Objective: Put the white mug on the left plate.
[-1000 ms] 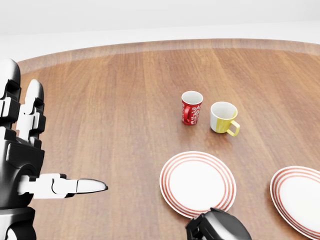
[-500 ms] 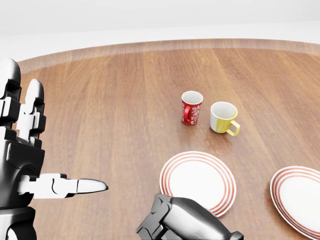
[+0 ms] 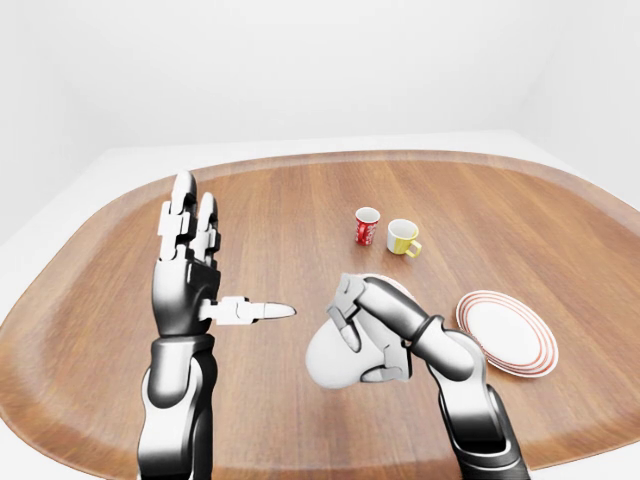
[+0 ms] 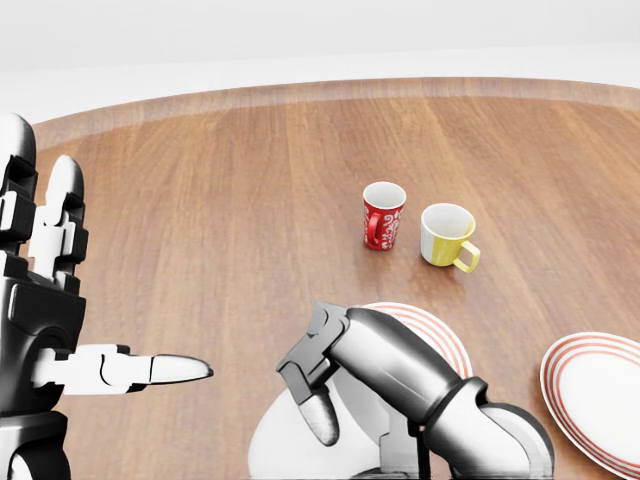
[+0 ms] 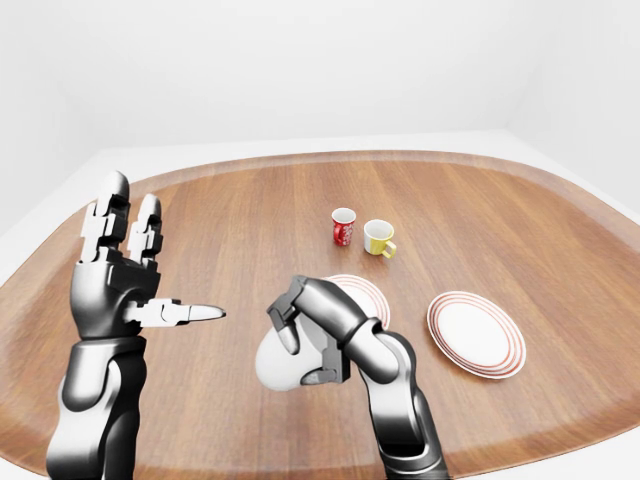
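Observation:
My right hand is shut on the white mug, which shows as a big rounded white shape low in the head view. Hand and mug hover just left of and below the left plate, a white plate with red rings, and they cover part of it. At the left of the views my left hand stands open, fingers upright and thumb pointing right, holding nothing.
A red patterned mug and a yellow mug stand side by side above the left plate. A second red-ringed plate lies at the right. The wooden table is oval, with a raised rim.
My right hand has risen into the head view from the bottom edge, bringing the white mug up with it beside the left plate. The left hand has barely moved.

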Tool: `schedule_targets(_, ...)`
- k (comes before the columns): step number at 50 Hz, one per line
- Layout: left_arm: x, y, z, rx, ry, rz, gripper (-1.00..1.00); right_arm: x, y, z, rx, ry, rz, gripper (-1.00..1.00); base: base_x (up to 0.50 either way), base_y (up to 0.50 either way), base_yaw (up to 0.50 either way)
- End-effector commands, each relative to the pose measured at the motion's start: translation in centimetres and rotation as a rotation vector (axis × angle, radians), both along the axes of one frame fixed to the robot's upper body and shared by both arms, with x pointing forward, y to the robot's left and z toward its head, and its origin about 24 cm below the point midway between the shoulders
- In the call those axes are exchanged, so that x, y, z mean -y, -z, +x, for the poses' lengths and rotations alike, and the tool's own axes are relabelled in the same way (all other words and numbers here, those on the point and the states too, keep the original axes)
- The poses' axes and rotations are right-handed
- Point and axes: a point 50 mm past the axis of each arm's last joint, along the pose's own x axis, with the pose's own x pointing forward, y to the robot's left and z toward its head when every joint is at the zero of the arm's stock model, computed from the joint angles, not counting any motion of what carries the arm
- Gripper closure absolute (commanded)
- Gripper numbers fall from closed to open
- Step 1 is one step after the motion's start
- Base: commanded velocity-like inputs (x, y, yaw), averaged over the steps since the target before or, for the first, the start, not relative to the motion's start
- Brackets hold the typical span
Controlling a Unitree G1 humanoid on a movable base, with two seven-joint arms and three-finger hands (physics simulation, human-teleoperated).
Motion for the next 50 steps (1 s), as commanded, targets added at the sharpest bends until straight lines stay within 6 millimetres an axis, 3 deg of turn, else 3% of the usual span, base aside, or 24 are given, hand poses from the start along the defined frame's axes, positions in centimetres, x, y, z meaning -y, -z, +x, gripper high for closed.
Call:
schedule_targets(1,-0.1,-0.1,0.0,0.004,-0.002,-0.001,-1.0,0.6,-1.5,2.2,0.048,0.033,0.007,1.0,0.0,0.0,0.0)
schedule_targets(9,0.0,0.1,0.1,-0.007,-0.001,0.001,-1.0,2.0,-1.8,4.8,0.036,0.082,-0.023,1.0,0.0,0.0,0.0)
schedule_targets(16,0.0,0.2,0.1,-0.011,0.0,0.002,-1.0,3.7,-3.3,7.2,0.055,0.132,-0.048,1.0,0.0,0.0,0.0)
schedule_targets(22,0.0,0.1,0.1,-0.005,-0.001,0.001,-1.0,5.0,-2.1,9.4,-0.025,0.19,-0.133,1.0,0.0,0.0,0.0)
schedule_targets(35,0.0,0.4,0.1,-0.018,-0.001,0.002,-1.0,6.9,0.2,11.4,-0.089,0.331,-0.228,1.0,0.0,0.0,0.0)
schedule_targets(41,0.0,0.3,0.1,-0.013,-0.001,0.002,-1.0,7.1,0.9,12.0,-0.057,0.35,-0.309,1.0,0.0,0.0,0.0)
schedule_targets(50,0.1,0.4,0.1,-0.018,0.001,0.002,-1.0,5.2,2.0,12.7,-0.014,0.272,-0.453,1.0,0.0,0.0,0.0)
